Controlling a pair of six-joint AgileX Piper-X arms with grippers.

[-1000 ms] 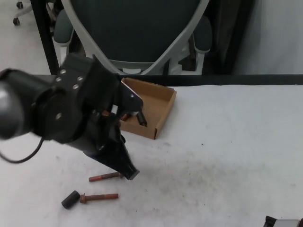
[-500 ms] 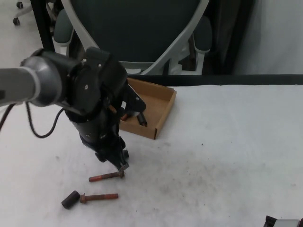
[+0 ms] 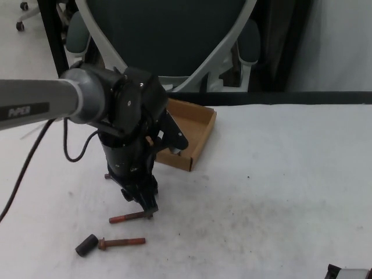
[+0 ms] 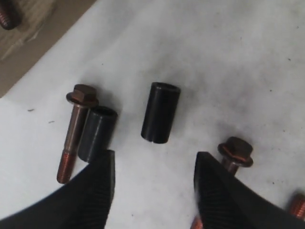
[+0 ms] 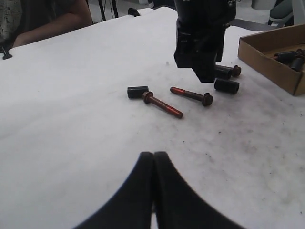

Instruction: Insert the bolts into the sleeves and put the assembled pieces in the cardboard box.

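Left tool (image 4: 153, 160), wide open and empty, is held over a black sleeve (image 4: 160, 112) on the bench (image 4: 238, 71), with the cardboard box (image 3: 200, 139) at one o'clock. The sleeve should be centred in the gap before closing. Right tool (image 5: 154, 162) is closed, empty.

1. This looks like a robotics lab or test room set up in an office-like space.
2. A robot arm (image 3: 35, 104) with a trailing cable (image 3: 23, 174) stands over a white, smudged tabletop (image 3: 290, 174).
3. Loose bolts (image 3: 129, 218), dark sleeves (image 4: 160, 112) and a small cardboard box (image 3: 200, 125) lie on the tabletop.
4. A mesh-backed office chair (image 3: 168, 35) stands just behind the tabletop.
5. A chair castor (image 3: 21, 25) rests on a pale hard floor (image 3: 23, 58) farther back.
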